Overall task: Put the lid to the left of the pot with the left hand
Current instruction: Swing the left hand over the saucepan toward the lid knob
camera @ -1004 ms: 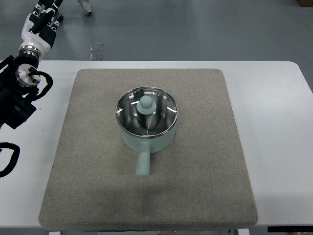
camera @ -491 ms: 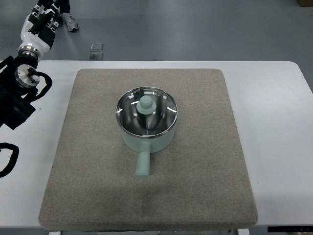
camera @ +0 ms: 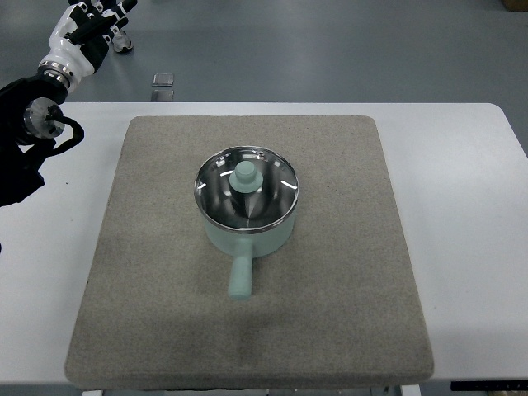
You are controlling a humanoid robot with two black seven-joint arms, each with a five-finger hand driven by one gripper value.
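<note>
A pale green pot (camera: 247, 238) sits in the middle of a grey-brown mat (camera: 165, 330), its handle pointing toward me. A glass lid (camera: 247, 194) with a metal rim and a green knob (camera: 245, 173) rests on top of the pot. My left hand (camera: 85, 33) is at the top-left corner, past the table's far edge and well away from the pot; its fingers are relaxed and hold nothing. The left arm (camera: 25, 136) comes in along the left edge. The right arm is out of view.
The mat lies on a white table (camera: 462, 206). Black cables (camera: 62, 140) hang off the left arm. A small clear object (camera: 164, 80) lies on the grey floor beyond the table. A person's shoe (camera: 124, 41) shows near the top edge.
My left arm has swung up and to the right, the hand now slightly higher and further right. The shoe on the floor shifted. Pot and lid have not moved.
</note>
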